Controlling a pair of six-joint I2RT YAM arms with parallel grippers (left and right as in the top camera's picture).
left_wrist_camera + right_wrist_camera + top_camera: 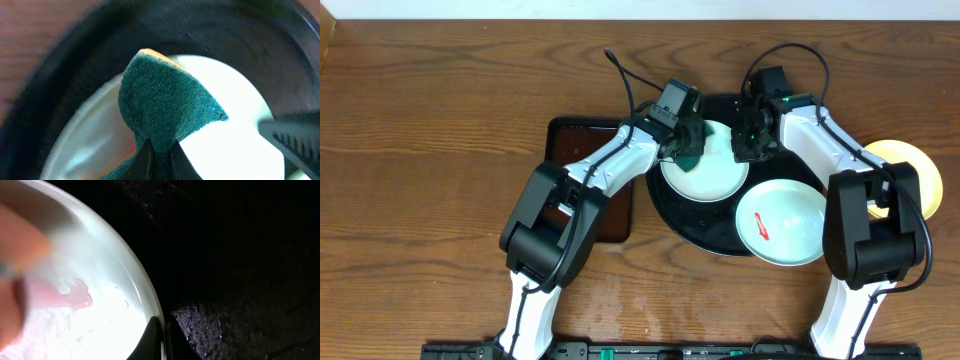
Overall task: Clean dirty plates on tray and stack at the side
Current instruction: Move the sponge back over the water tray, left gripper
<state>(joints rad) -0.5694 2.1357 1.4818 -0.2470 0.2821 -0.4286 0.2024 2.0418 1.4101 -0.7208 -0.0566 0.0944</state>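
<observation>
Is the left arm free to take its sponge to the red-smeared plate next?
Probably yes: the smeared plate lies uncovered on the lower right of the tray, closer to the right arm; the right gripper holds the other plate, off that path.

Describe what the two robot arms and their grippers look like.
The left arm and right arm both have glossy white links joined by bulky black rounded joint housings. Thin black cables loop off each wrist. The left gripper and right gripper are black, with slim tapered fingers.
</observation>
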